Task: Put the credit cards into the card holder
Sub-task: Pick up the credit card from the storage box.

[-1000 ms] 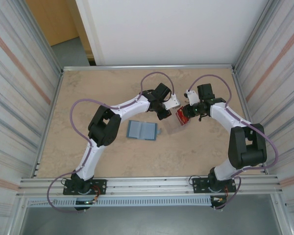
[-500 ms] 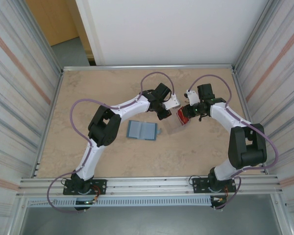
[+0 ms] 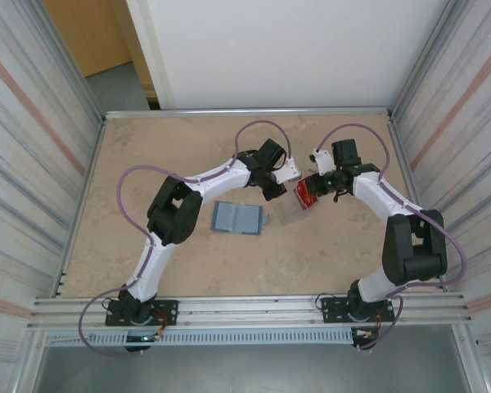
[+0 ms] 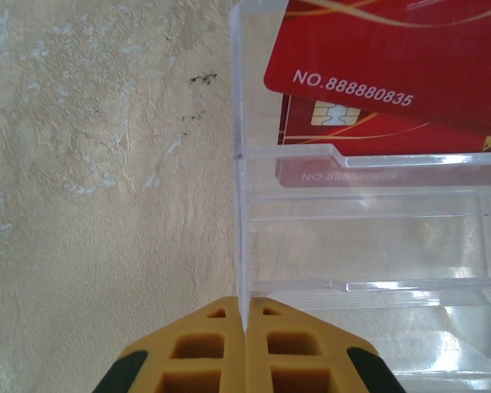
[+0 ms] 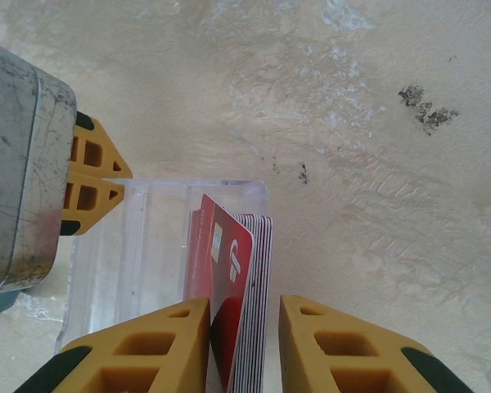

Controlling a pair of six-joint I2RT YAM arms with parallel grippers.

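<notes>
The credit cards [image 5: 229, 270] are a stack of red cards standing on edge in a clear plastic case [image 4: 368, 246]. My right gripper [image 5: 244, 315] is open and straddles the stack. Its left finger touches the front card, and a gap remains at its right finger. My left gripper [image 4: 245, 315] is shut on the clear case's thin side wall, to the left of the cards [image 4: 393, 74]. The card holder [image 3: 237, 218], a teal-blue wallet, lies open and flat on the table, left of both grippers [image 3: 272, 192] [image 3: 315, 190].
The beige table [image 3: 188, 155] is fenced by a metal frame and ribbed side walls. Open tabletop lies around the wallet and toward the near edge. The left arm's yellow fingers [image 5: 90, 176] show at the case's far corner in the right wrist view.
The right wrist has shifted very slightly up and to the right at the card stack. The left arm, the case and the wallet have not moved.
</notes>
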